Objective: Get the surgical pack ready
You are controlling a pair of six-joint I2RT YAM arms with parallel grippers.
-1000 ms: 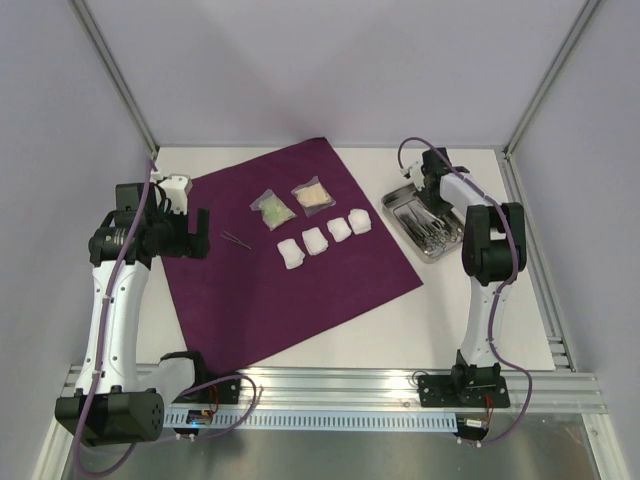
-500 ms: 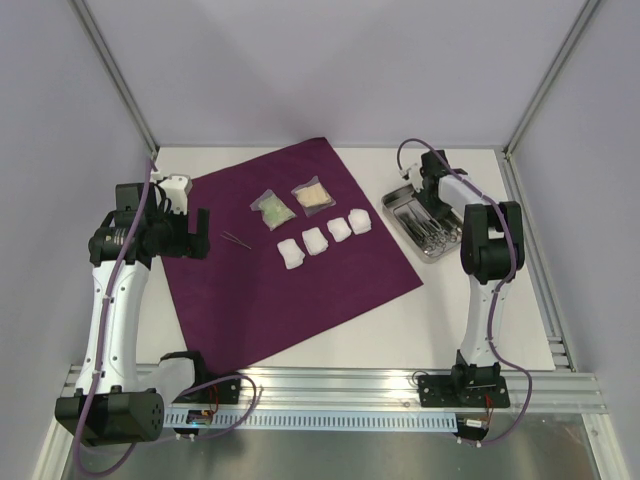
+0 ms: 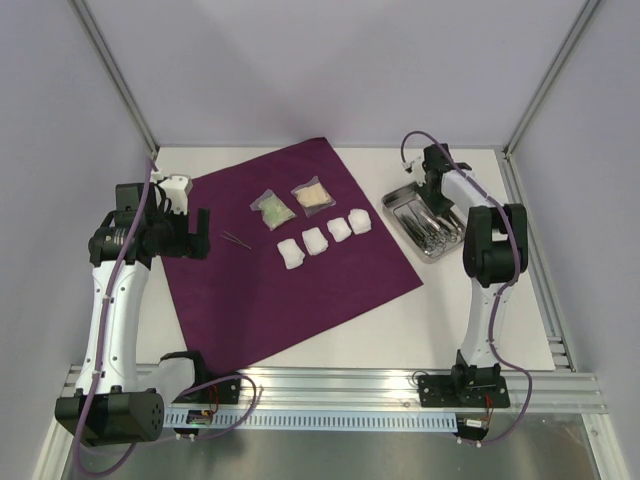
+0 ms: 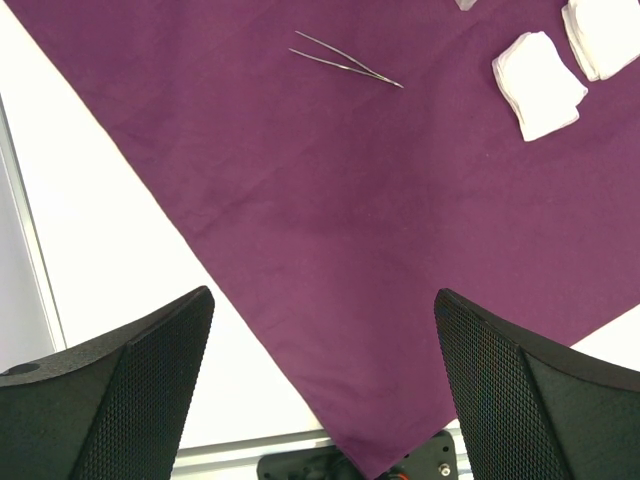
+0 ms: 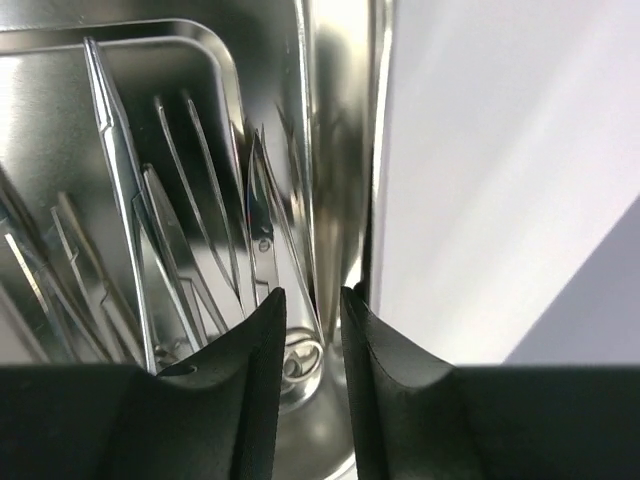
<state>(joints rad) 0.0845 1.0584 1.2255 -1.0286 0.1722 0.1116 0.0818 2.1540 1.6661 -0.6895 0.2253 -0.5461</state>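
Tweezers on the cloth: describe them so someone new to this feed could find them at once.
Start at the big purple cloth in the middle of the table. On its left part, left of the four white gauze pads, lie the tweezers. They are the only steel thing on the cloth; the other instruments sit in the steel tray at right.
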